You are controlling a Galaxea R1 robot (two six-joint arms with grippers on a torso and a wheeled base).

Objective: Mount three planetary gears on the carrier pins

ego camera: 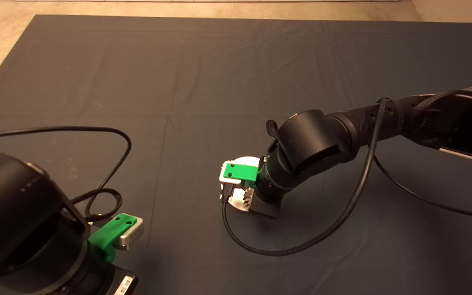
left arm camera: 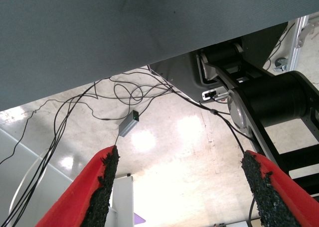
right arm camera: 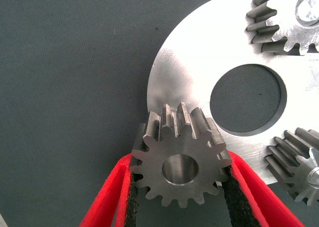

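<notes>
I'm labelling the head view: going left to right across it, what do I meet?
Parked left tool with its green mount → flat white round carrier disc → right tool's black arm over the disc.

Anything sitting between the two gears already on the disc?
In the right wrist view, only the white disc and its central hole lie between the mounted gears. The right gripper holds the third gear.

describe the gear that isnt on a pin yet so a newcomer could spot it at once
Start at the white carrier disc near the middle of the dark mat, where the right tool is working. Two planetary gears already sit on the disc with a pin end showing in each centre. The third gear is at the disc's edge, clamped between the red fingers, its centre hole empty.
</notes>
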